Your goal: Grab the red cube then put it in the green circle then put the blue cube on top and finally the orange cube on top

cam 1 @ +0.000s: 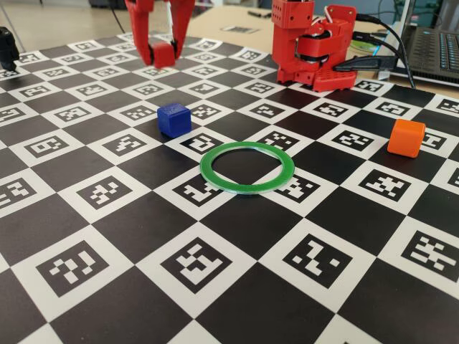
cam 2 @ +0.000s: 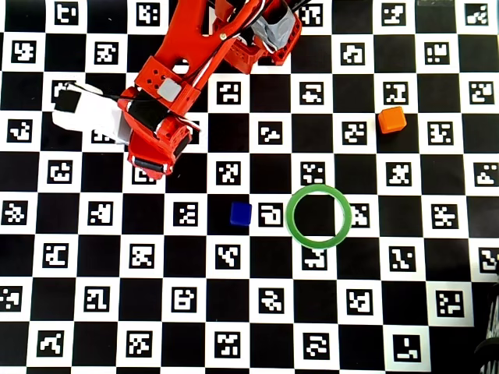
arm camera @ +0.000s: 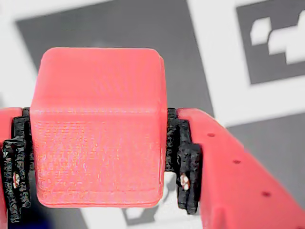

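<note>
The end effector [cam 1: 163,54] is clenched on the red cube [arm camera: 97,126], which the wrist view shows squeezed between two black pads [arm camera: 185,160] pressing on opposite flat faces. The fixed view shows the cube lifted clear of the checkered surface [cam 1: 237,301]. The cube looks like rigid matte printed plastic, probably light, with fine layer lines that should give the pads some bite. Its rounded edges make a corner grip risky, so the flat-face hold across the middle seems the sound one. Nothing about it looks fragile.

In the overhead view, the end effector [cam 2: 153,160] hangs at about ten o'clock from the green circle [cam 2: 291,226], well apart from it. The blue cube [cam 2: 241,213] rests on the surface just beside the ring at its nine o'clock, between the end effector and the ring. The orange cube [cam 2: 392,119] sits at about one o'clock from the ring, well apart. The ring is thin and flat, with a dark square showing through its empty centre, and would likely slide if nudged.
</note>
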